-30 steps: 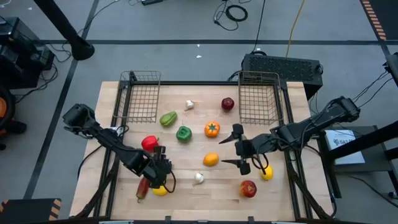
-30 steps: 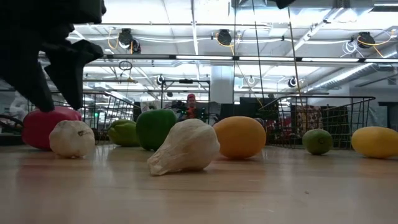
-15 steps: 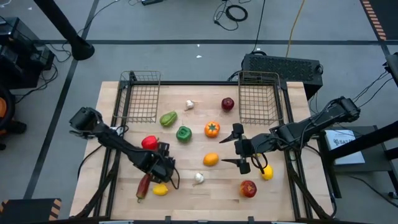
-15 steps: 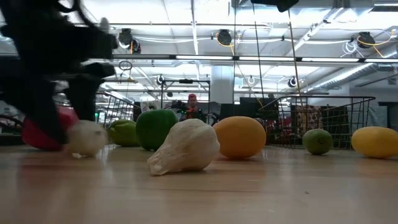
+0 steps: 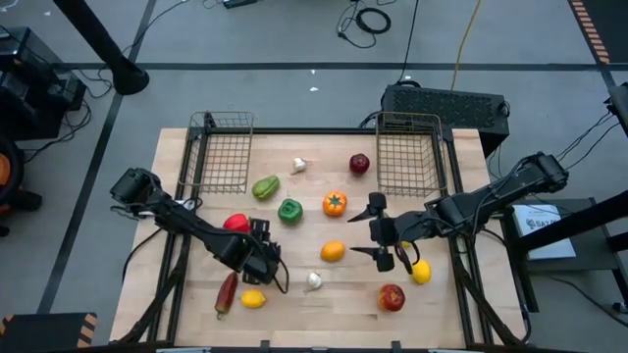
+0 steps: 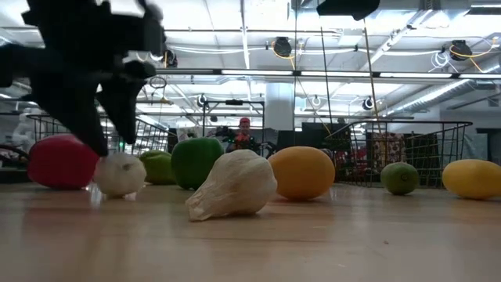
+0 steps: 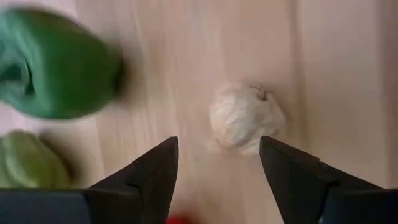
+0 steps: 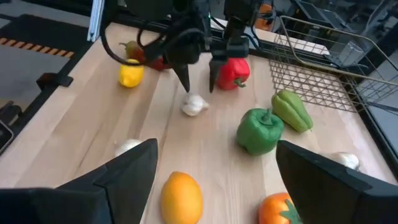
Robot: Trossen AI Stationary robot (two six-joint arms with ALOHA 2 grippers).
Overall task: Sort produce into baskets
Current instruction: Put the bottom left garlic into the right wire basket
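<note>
While my left gripper [image 5: 272, 269] hung over the near-left part of the table [image 5: 324, 147], its jaws stood well apart and held nothing. In its wrist view a garlic bulb [image 7: 247, 118] lay on the wood just ahead of the gap between the fingers, a little toward one of them.

My worry was that bulb. It looked round and light, and it did not sit centred in the gap, so I judged that a descent from there could let one finger land on it and roll it away across the boards, or pinch it by the edge so that it popped free. The red pepper [image 5: 235, 225] lay just beside the gripper, and a careless swing could have knocked it too.

My right gripper [image 5: 368, 230] waited at mid-table on the right, jaws wide and empty, with a lemon [image 5: 420, 273] just beside it.

Counting: three garlic bulbs, the one under my left gripper, another near the front edge [image 5: 313, 280] and one at the back [image 5: 299, 165]. Two lemons, the second at the front left [image 5: 253, 299]. Two orange fruits [image 5: 333, 252] [image 5: 335, 204]. Two red apples [image 5: 360, 164] [image 5: 392, 297]. One green pepper [image 5: 289, 210] [image 5: 265, 186]. One pale green chayote-like vegetable. One dark chili [image 5: 226, 292]. Two wire baskets, left [image 5: 221, 152] and right [image 5: 407, 152], both at the back and both without produce.
</note>
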